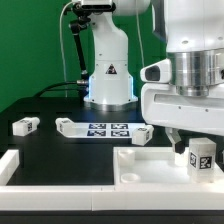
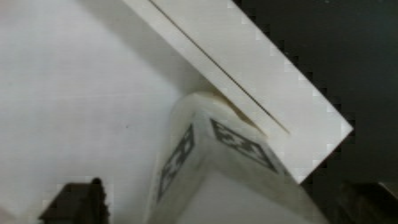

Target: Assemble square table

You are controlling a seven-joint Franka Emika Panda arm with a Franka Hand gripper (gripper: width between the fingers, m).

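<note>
The white square table top (image 1: 150,166) with its raised rim lies at the front of the exterior view's right. A short white leg (image 1: 201,158) with a black-and-white tag stands upright on it near a corner. My gripper (image 1: 199,150) is down around that leg, with a dark finger (image 1: 178,148) just beside it. In the wrist view the leg (image 2: 228,165) rises between my two dark fingers (image 2: 79,204), over the table top (image 2: 89,100) and its rim (image 2: 249,60). A strip of the top shows between one finger and the leg, so the gripper (image 2: 217,208) looks open.
The marker board (image 1: 106,129) lies mid-table, with a white block (image 1: 68,125) at one end and another (image 1: 143,133) at the other. A further tagged leg (image 1: 25,125) lies at the exterior view's left. A white border rail (image 1: 20,165) runs along the front left. The arm's base (image 1: 108,75) stands behind.
</note>
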